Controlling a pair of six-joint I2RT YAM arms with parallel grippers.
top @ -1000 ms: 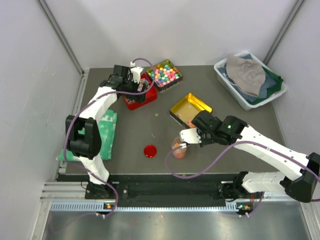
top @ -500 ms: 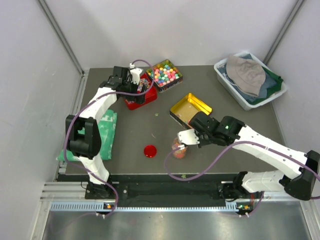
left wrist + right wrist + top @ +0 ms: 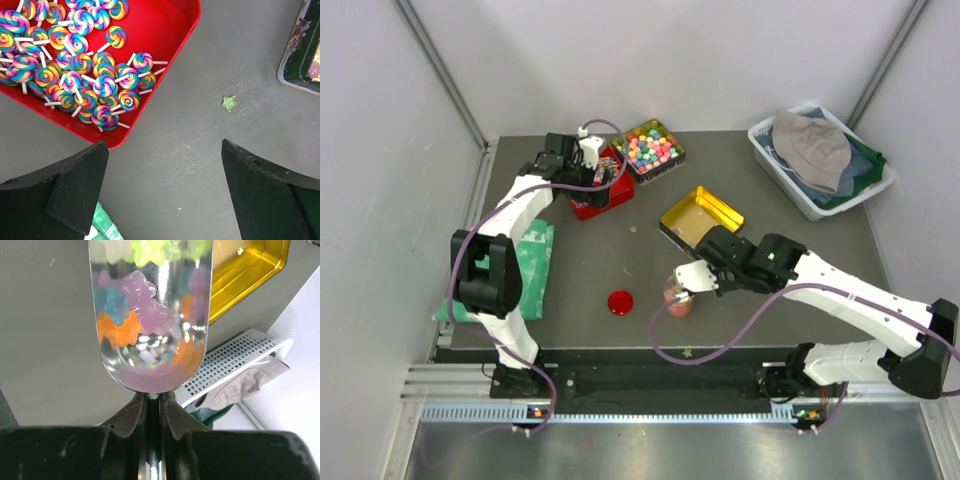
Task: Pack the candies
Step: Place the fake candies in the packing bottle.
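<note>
Candies (image 3: 134, 325), star-shaped jelly pcs in purple, orange, teal & yellow-green, lie heaped in the bowl of a shiny metal scoop (image 3: 152, 372). R gripper (image 3: 152, 401) is clamped tight on the scoop's thin handle, a finger pressed to each side of it.

From overhead I see the R wrist's white camera mount right at the 1 o'clock side of a small clear jar (image 3: 678, 298). The jar stands at approx 6 o'clock on the table (image 3: 600, 250) w/ more orange & pink pcs inside. I can't tell if scoop & jar touch. A red round lid (image 3: 620, 301) lies flat at the jar's 9 o'clock, apart from it. An open gold tin (image 3: 700, 215) sits at the jar's 12 o'clock, just beyond the R wrist.

L gripper (image 3: 163, 150) hangs w/ its jaws spread wide & nothing btw them, over bare tabletop just off the corner of the red tray (image 3: 165, 30). That tray is full of swirl lollipops (image 3: 105, 85). One green star candy (image 3: 229, 103) lies loose on the table btw the tray and a dark green tin rim (image 3: 295, 55) at the 3 o'clock edge of the L wrist view; I can't tell which tin that is.

Overhead, the red tray is at 11 o'clock, and a tin of pastel balls (image 3: 648, 148) sits just beside it at 12. A white bin (image 3: 780, 180) holding a grey hat (image 3: 810, 148) is at 2 o'clock. A green cloth (image 3: 532, 265) lies at the 9 o'clock edge.
</note>
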